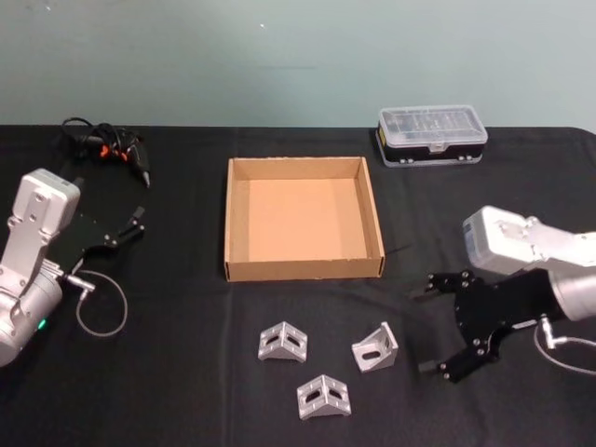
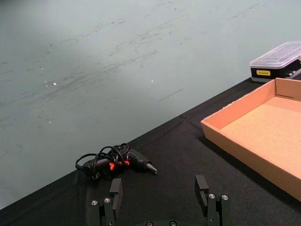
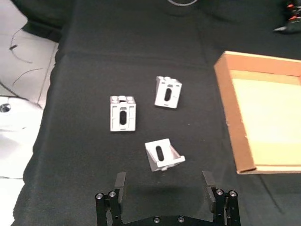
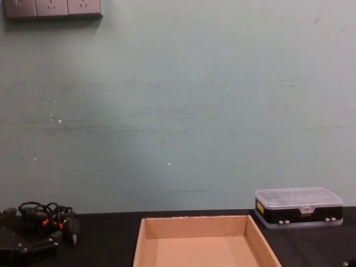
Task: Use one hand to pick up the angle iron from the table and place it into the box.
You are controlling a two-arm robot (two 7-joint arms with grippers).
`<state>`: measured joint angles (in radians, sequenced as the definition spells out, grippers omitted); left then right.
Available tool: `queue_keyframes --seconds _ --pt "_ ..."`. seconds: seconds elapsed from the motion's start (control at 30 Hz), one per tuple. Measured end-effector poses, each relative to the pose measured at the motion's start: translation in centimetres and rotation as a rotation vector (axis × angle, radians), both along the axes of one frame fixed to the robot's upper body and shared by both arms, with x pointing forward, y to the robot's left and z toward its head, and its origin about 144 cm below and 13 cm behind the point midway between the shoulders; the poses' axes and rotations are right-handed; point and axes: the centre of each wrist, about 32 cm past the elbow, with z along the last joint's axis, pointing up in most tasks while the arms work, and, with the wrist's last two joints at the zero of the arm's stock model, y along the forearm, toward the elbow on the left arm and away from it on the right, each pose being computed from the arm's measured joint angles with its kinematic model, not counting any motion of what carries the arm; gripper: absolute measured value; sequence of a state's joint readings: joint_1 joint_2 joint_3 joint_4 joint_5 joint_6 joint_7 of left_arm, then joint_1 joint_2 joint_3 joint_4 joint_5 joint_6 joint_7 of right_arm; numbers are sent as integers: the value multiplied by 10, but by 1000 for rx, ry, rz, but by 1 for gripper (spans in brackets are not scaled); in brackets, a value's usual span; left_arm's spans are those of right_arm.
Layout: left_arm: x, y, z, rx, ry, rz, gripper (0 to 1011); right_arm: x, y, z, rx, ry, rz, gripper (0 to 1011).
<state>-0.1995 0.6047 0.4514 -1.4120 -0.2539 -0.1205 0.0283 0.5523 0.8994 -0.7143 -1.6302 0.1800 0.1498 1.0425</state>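
Three silver angle irons lie on the black table (image 1: 177, 382) in front of the box: one on the left (image 1: 283, 342), one on the right (image 1: 375, 347), one nearest me (image 1: 324, 398). The brown cardboard box (image 1: 303, 270) stands empty at the table's middle. My right gripper (image 1: 421, 330) hangs open just right of the right angle iron (image 3: 162, 155), its jaws turned toward it and apart from it. In the right wrist view this gripper (image 3: 163, 181) holds nothing. Far left of the box, my left gripper (image 1: 130, 226) is parked open and empty (image 2: 159, 188).
A clear-lidded plastic case (image 1: 431, 135) stands behind the box at the right. A black tool with a coiled cable (image 1: 107, 149) lies at the back left, beyond the left gripper. A thin wire loop (image 1: 101, 303) hangs by the left arm.
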Motion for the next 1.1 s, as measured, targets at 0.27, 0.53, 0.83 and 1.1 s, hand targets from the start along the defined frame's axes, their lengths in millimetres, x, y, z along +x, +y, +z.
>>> queue_keyframes --seconds 0.27,0.53,0.83,1.1 --pt "0 0 0 0 0 0 1011 9 11 -8 -37 11 31 1004" --pt "0 0 0 0 0 0 1011 20 25 -17 -57 19 45 1004" --pt "0 0 0 0 0 0 1011 32 40 -17 -89 15 66 1004" --pt "0 0 0 0 0 0 1011 38 45 -19 -120 16 73 1004"
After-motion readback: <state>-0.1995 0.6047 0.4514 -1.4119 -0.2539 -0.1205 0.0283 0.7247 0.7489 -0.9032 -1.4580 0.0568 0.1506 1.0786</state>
